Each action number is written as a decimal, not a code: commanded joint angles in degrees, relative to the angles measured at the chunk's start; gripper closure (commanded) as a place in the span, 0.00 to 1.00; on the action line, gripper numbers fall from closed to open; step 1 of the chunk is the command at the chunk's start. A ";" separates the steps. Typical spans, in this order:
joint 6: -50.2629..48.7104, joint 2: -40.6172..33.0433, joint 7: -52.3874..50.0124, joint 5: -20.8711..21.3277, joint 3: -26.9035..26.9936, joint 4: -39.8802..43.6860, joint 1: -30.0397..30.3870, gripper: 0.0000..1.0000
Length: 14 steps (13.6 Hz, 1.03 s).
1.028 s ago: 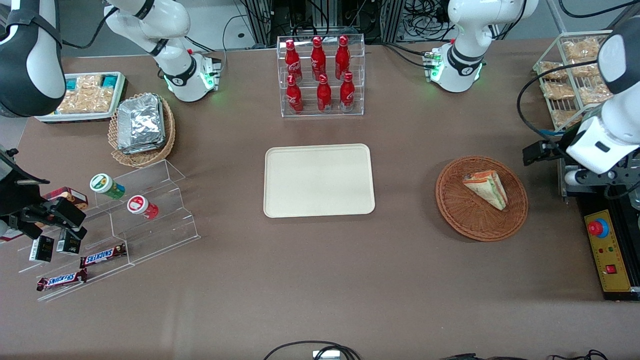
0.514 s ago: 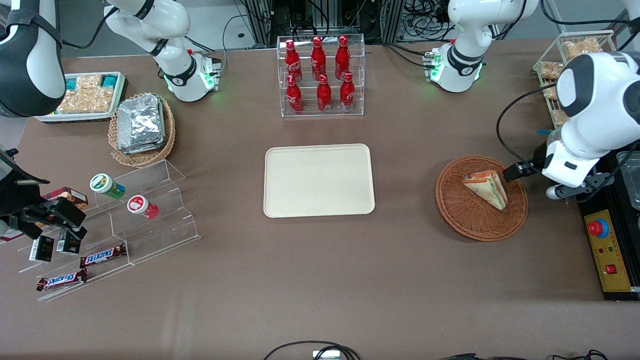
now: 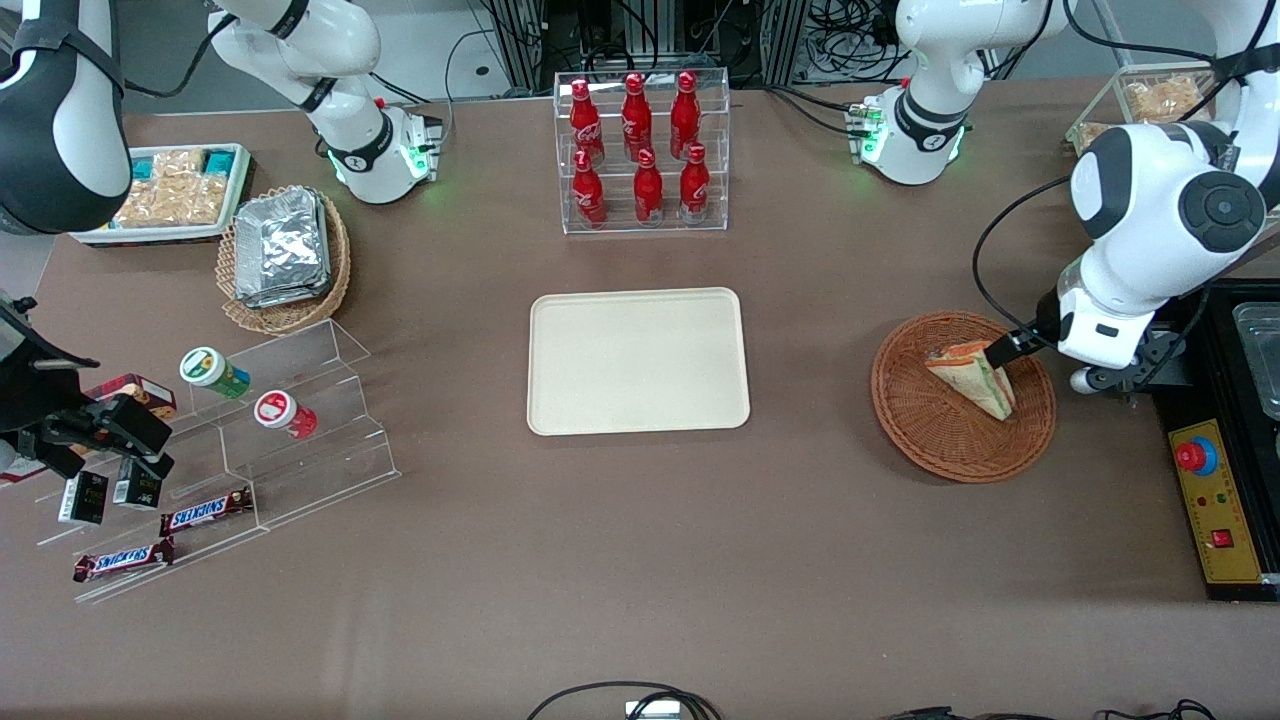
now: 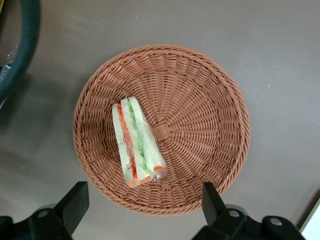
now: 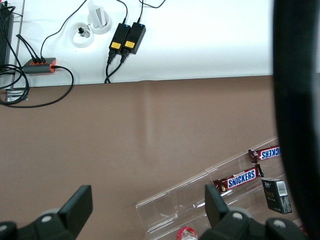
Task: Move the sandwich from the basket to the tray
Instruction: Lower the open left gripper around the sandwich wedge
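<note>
The sandwich (image 3: 972, 377) lies on its side in the round reddish-brown basket (image 3: 940, 440), toward the working arm's end of the table. In the left wrist view the sandwich (image 4: 136, 143) shows its white, green and orange layers, off centre in the basket (image 4: 200, 100). My left gripper (image 3: 1105, 378) hangs above the basket's rim on the working arm's side, apart from the sandwich. It is open and empty (image 4: 144, 207), with its black fingers (image 4: 75, 202) spread wide. The cream tray (image 3: 638, 360) sits empty at the table's middle.
A clear rack of red bottles (image 3: 640, 150) stands farther from the camera than the tray. A black and yellow control box (image 3: 1220, 500) lies beside the basket at the table's end. A tan basket of foil packs (image 3: 285, 260) and acrylic steps (image 3: 250, 430) lie toward the parked arm's end.
My left arm has lowered, bringing the gripper down toward the basket's rim. The sandwich, basket and tray have not moved.
</note>
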 commanded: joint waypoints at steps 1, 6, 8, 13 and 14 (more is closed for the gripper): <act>4.92 -0.70 -3.03 0.44 -0.02 -3.79 0.82 0.00; 12.65 1.93 -8.21 0.44 -0.02 -8.36 1.00 0.00; 14.85 3.16 -9.80 0.44 -0.02 -9.15 1.00 0.00; 19.24 6.85 -11.11 0.44 0.07 -10.29 1.00 0.00; 20.39 7.73 -11.82 0.44 0.16 -10.56 1.00 0.00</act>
